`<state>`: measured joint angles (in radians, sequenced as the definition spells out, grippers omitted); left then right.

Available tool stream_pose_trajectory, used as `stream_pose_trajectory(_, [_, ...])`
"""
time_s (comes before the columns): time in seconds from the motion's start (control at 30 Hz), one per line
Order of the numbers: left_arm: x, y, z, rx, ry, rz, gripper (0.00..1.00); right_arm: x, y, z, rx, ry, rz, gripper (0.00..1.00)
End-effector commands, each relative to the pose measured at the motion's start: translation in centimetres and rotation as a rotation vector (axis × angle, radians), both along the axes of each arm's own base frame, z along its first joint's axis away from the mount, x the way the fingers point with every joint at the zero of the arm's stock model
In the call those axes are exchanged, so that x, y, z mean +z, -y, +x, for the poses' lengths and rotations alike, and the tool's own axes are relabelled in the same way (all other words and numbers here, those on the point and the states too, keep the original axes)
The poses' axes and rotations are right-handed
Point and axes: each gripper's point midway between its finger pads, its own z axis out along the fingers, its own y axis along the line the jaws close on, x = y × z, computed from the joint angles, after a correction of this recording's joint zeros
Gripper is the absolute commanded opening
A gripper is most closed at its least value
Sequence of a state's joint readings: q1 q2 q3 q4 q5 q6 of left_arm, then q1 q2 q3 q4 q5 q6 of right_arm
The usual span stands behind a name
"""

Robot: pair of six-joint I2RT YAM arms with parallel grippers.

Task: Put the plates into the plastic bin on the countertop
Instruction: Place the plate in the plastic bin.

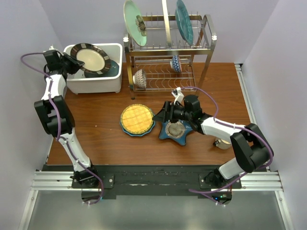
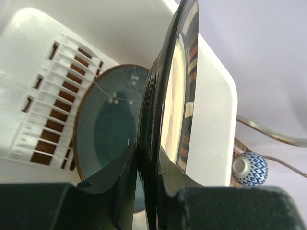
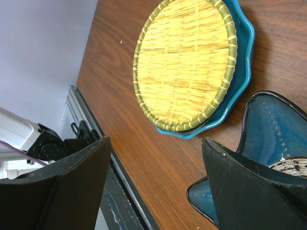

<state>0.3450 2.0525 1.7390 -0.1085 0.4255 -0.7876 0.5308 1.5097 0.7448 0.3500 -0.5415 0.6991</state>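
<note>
A: The bin (image 1: pixel 96 85)?
B: White. The round plate (image 1: pixel 91 58) has a cream centre and a black-striped rim.
A: The table (image 1: pixel 96 139)?
B: Brown wood grain. The woven-patterned plate (image 1: pixel 137 119) is yellow with an olive edge, and the star plate (image 1: pixel 184 139) is dark blue.

Striped plate (image 1: pixel 91 58): black-striped rim, cream centre, tilted over the bin.
Bin (image 1: pixel 93 86): white tub, table's far left; blue-green plate (image 1: pixel 114 69) flat inside.
Yellow plate (image 1: pixel 136 119): stacked on scalloped teal plate (image 1: pixel 125 130), mid-table.
Star plate (image 1: pixel 184 139): dark blue, just right of them.
</note>
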Motion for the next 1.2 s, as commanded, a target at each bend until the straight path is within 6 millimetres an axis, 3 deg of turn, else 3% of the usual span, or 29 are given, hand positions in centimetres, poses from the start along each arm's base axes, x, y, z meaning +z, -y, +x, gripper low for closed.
stream_pose_trajectory(0.0, [6.7,0.3,1.8,-0.041,0.154,0.099,0.00,0.8,0.2,0.0,-0.006,0.030,0.015,0.80])
stream_pose_trajectory(0.6, [3.1,1.2,2.8,-0.090,0.050,0.105,0.14,0.4,0.3,-0.3,-0.005,0.018,0.015,0.80])
stream_pose_trajectory(0.83, [3.0,0.7,2.5,-0.070,0.021,0.132,0.34,0.4,0.4,-0.5,-0.003,0.020,0.015,0.80])
stream_pose_trajectory(1.17, [3.2,-0.9,1.6,-0.017,-0.041,0.222,0.54,1.0,0.5,-0.6,-0.011,0.030,0.024,0.80])
